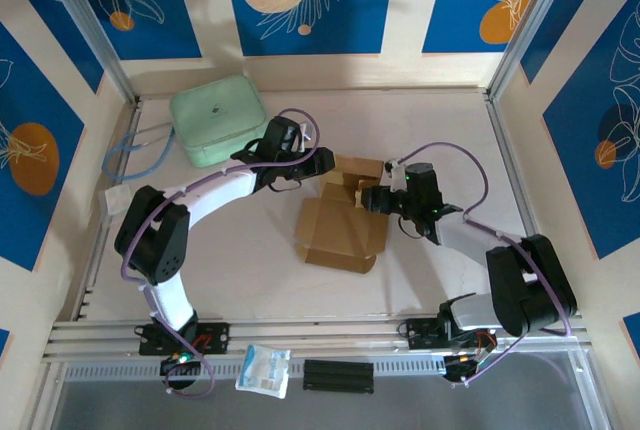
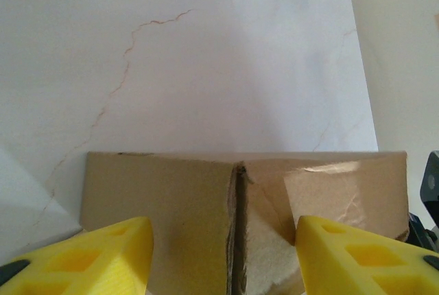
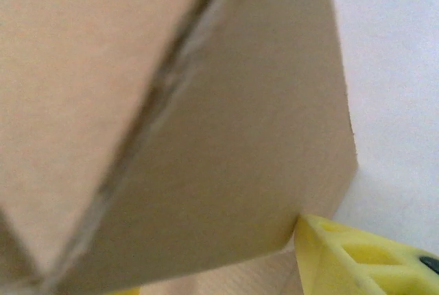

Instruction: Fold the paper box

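The paper box (image 1: 340, 218) is brown kraft cardboard, half folded, lying mid-table with raised flaps at its far end. My left gripper (image 1: 308, 166) reaches it from the far left. In the left wrist view its yellow fingers (image 2: 89, 254) stand well apart, open, in front of a standing wall of the paper box (image 2: 171, 199) with a vertical seam. My right gripper (image 1: 374, 196) meets the box from the right. Close to the right wrist camera, a tilted flap of the paper box (image 3: 226, 137) hides most of that gripper (image 3: 212, 271). One yellow finger (image 3: 357, 261) touches the flap's lower corner, and the jaws are apart.
A mint-green rounded pouch (image 1: 218, 118) sits at the back left with a blue cable (image 1: 130, 155) beside it. A white packet (image 1: 264, 370) and a black strip (image 1: 338, 375) lie on the near rail. Metal frame posts bound the table.
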Controlling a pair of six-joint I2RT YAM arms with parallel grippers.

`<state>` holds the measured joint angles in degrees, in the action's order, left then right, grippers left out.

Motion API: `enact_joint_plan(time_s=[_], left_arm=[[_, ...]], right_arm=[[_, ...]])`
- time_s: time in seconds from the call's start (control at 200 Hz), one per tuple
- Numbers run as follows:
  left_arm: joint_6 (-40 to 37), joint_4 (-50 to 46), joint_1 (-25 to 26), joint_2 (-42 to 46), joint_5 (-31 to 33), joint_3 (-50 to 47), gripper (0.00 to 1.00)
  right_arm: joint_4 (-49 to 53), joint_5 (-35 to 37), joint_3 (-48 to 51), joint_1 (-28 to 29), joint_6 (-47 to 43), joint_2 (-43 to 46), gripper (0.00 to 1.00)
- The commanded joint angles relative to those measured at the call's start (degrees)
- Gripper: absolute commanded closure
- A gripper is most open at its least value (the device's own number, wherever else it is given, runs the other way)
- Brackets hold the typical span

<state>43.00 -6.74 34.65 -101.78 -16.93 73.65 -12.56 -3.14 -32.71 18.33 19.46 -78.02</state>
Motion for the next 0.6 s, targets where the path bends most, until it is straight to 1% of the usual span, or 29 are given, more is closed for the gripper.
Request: enact_joint_plan(time_s=[0.0,0.14,0.27,0.46,0.525,0.595], left_arm=[[-1.3,-3.1,0.4,-1.1,-1.1,1.2,0.43],[-1.3,-3.1,0.5,-0.8,-1.3,1.1,0.43],[-1.1,-2.5,0.5,-0.4,-2.3,1.2,0.40],[-1.3,-2.6,0.4,0.8,-1.5,0.8,0.31],[-1.8,-3.1,0.4,0.8,-0.9,1.0,0.29],[-2.2,-3.5,0.3,0.5,-0.2,1.3,0.27]], right_arm=[[-3.4,4.1,-2.5,1.6,-1.4,-2.2,0.43],[-5.8,11.0,-2.3,3.6,-0.9,-4.5,0.46],[-7.8,17.9,-2.6,5.7,-0.7,-6.5,0.55],[-5.8,29.2,-5.3,8.7,-0.6,-9.5,0.75],[-5.1,31.2,-6.1,9.1,-0.9,-10.5,0.81],[-5.0,32.4,-6.5,9.5,-1.5,-11.3,0.90]])
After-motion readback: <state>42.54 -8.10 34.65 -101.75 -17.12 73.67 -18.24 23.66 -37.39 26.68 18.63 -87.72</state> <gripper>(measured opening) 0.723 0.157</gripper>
